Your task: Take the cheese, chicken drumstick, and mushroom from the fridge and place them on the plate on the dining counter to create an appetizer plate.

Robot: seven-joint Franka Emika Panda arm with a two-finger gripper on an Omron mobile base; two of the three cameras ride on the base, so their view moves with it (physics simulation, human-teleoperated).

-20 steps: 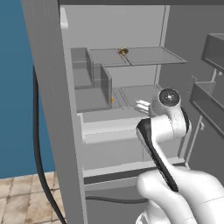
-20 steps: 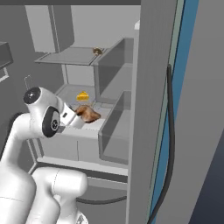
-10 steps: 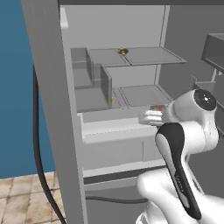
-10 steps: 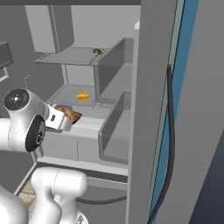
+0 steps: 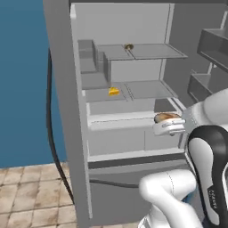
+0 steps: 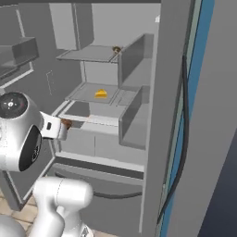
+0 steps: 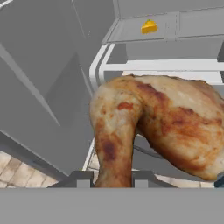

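Your tool [image 5: 165,128] grips the chicken drumstick [image 7: 153,127] clear of the fridge [image 5: 62,89], its bulk sticking forward past the fingers.

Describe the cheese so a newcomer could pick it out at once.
Look into the open fridge and find the middle shelf, below the top shelf that carries the mushroom. The cheese sits near that shelf's left end: a small wedge, the only bright yellow thing among the grey.
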